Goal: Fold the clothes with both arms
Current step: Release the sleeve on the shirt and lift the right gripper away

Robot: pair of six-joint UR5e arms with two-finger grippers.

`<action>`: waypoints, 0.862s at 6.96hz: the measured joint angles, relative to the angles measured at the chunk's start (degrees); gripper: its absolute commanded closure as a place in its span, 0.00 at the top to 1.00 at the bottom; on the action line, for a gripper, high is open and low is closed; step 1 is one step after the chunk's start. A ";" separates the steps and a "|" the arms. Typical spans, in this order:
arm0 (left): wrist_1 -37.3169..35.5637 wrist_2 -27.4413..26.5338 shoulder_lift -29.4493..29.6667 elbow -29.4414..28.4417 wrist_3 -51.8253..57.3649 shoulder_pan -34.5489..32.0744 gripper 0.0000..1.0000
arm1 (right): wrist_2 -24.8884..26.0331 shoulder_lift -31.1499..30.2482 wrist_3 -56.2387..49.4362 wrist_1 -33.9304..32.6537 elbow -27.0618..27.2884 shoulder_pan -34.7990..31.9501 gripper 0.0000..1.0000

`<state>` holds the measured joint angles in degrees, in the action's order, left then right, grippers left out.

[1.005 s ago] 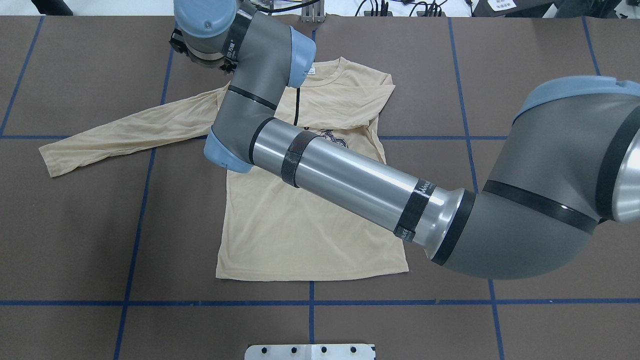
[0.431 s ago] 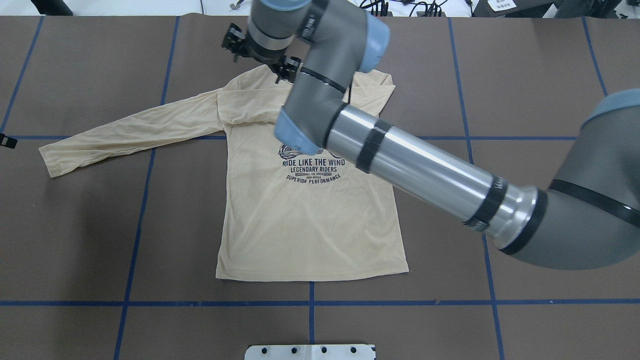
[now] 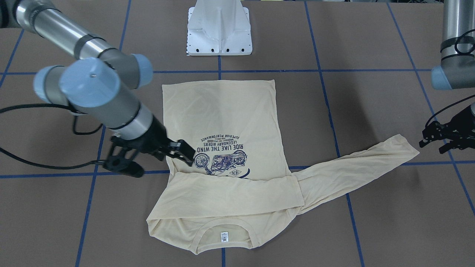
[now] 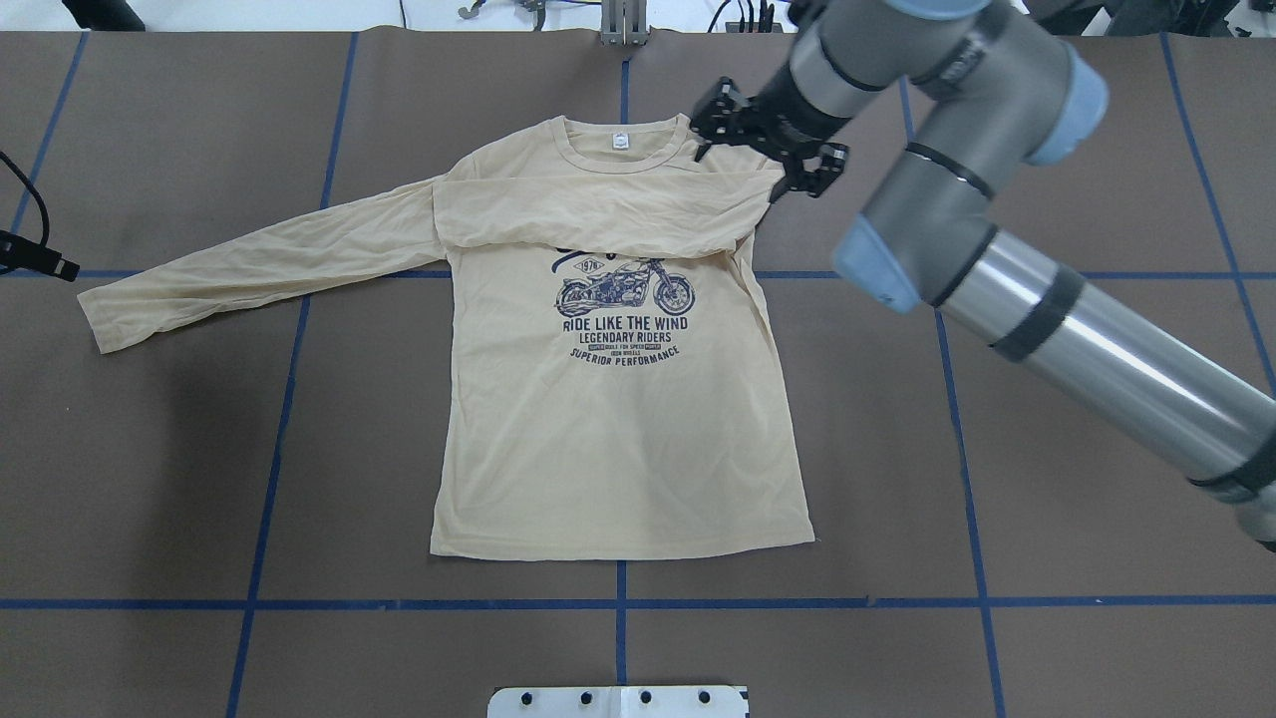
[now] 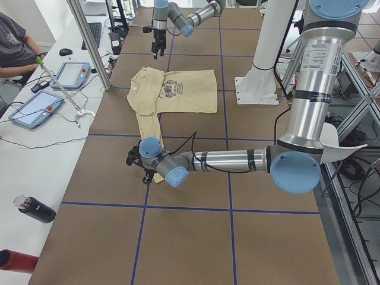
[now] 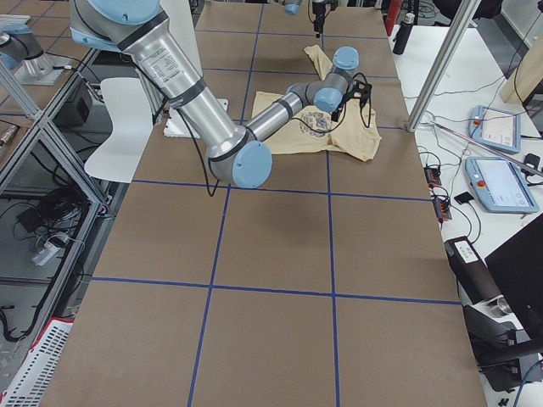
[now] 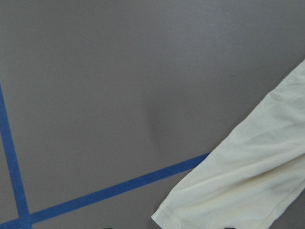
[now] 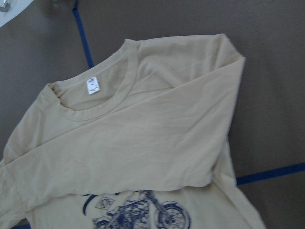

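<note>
Right end effector (image 4: 750,155) has swung rightward across the T-shirt (image 4: 618,449).

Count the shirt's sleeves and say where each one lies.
2. The folded sleeve lies across the shirt just below the collar; the outstretched sleeve lies flat on the table, toward the robot's left.

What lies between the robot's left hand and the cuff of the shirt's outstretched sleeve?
Only bare brown table: the front-facing view shows the left hand open beside the sleeve cuff, with nothing between them.
</note>
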<state>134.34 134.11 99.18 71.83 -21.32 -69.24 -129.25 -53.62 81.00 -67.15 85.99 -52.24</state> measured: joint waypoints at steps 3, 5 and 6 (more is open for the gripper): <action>-0.04 5.37 3.18 -7.01 -0.18 1.16 0.55 | -5.18 -13.70 -8.02 -0.16 10.27 -5.14 0.97; -0.13 8.38 3.75 -8.97 0.05 1.21 0.55 | -4.81 -14.06 -8.55 -0.17 10.51 -5.05 0.98; -0.22 8.79 3.84 -9.09 0.13 1.21 0.55 | -4.62 -13.95 -8.56 -0.17 10.62 -4.89 0.98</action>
<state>134.11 142.90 103.02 62.74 -21.20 -68.03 -133.87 -67.57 72.44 -67.33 96.61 -57.13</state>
